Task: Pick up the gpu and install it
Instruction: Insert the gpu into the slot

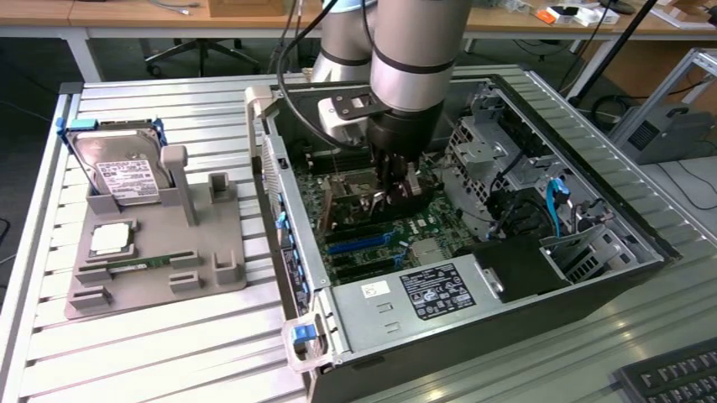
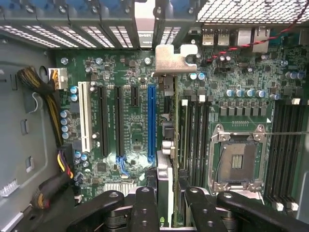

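Note:
My gripper [image 1: 399, 186] is down inside the open computer case [image 1: 280, 210], over the motherboard [image 1: 375, 231]. It is shut on the gpu [image 1: 392, 201], a thin dark card held on edge. In the wrist view the gpu [image 2: 165, 179] runs edge-on from between my black fingers [image 2: 145, 205] to its metal bracket [image 2: 171, 60] near the case's rear slots. The card hangs above the board, between the long blue slot [image 2: 151, 121] and the memory slots [image 2: 193, 130]. Whether it touches a slot I cannot tell.
On the exterior view's left, a grey fixture [image 1: 213, 260] holds a silver hard drive [image 1: 123, 176], a processor [image 1: 110, 239] and a green memory stick [image 1: 129, 269]. The power supply [image 1: 421, 294], drive cage [image 1: 493, 159] and cable bundles [image 2: 46, 87] crowd the case. A keyboard [image 1: 672, 378] lies at the near right.

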Robot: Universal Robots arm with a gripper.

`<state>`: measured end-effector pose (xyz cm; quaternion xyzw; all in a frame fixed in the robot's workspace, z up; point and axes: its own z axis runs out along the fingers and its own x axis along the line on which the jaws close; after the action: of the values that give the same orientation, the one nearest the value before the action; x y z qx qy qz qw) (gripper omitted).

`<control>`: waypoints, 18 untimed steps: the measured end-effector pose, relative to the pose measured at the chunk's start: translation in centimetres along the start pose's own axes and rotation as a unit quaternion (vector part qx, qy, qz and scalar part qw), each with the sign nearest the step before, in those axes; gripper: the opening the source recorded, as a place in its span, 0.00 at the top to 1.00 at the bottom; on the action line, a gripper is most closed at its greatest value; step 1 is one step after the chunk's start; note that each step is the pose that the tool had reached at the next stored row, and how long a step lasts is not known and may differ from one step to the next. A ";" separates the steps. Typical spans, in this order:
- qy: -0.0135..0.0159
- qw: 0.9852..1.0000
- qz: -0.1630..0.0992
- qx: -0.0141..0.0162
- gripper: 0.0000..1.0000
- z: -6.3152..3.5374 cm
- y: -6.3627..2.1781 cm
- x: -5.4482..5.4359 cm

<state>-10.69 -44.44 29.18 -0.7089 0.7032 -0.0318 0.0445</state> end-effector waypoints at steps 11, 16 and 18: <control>0.002 1.000 0.000 0.000 0.73 0.43 1.86 0.5; 0.006 1.000 -0.001 0.000 0.73 0.56 2.40 0.8; 0.008 1.000 -0.001 0.000 0.73 0.61 2.63 1.1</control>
<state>-13.23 -45.58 28.27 -0.7092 0.7029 -0.0376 0.0386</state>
